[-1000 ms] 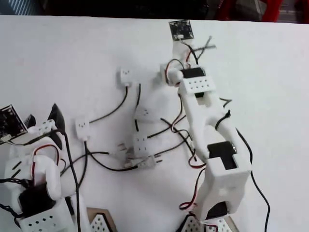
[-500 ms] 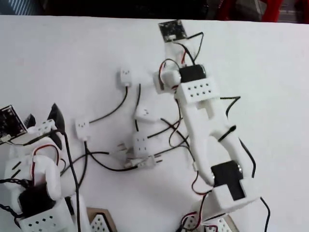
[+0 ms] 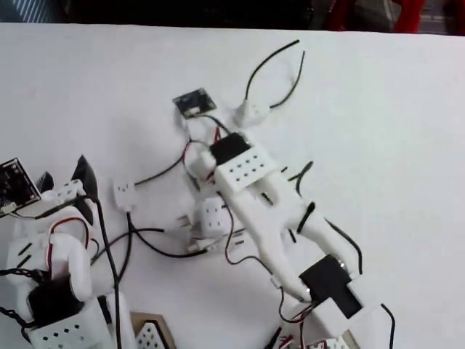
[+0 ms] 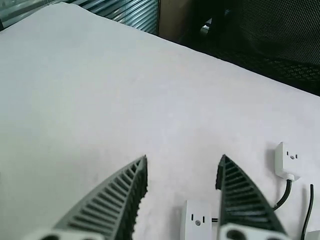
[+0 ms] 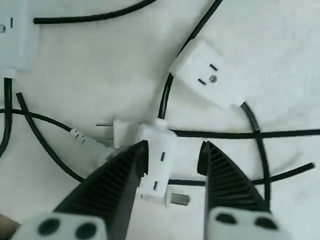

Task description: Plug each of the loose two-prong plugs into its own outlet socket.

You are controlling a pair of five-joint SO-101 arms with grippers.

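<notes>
**Tool state.** The right gripper [image 5: 173, 146] is open to a moderate width and holds nothing. It sits over a white outlet block [image 5: 156, 162] in the knot of cords at the middle of the table. A two-prong plug [image 5: 119, 134] lies against that block with its prongs pointing away from it. The left gripper [image 4: 182, 158] is wide open and empty near the table's left side. An unused socket [image 4: 196, 220] lies just beyond its fingers.

**Hazards, as judged:**
1. Closing here would likely catch the block rather than the plug, or both together, since they touch.
2. Black cords [image 5: 215, 133] cross beside the block. Lifting any piece may drag a neighbour out of place, such as the free socket [image 5: 210, 74].
3. The prongs lie flat, so a skewed grip on the plug body could leave them misaligned with the slots.

**Surface and room.** The white table [image 3: 392, 109] is plain and smooth, and probably offers little hold against sliding. Beyond its far edge are window blinds [image 4: 125, 10] and a dark mesh chair back [image 4: 280, 35].
</notes>
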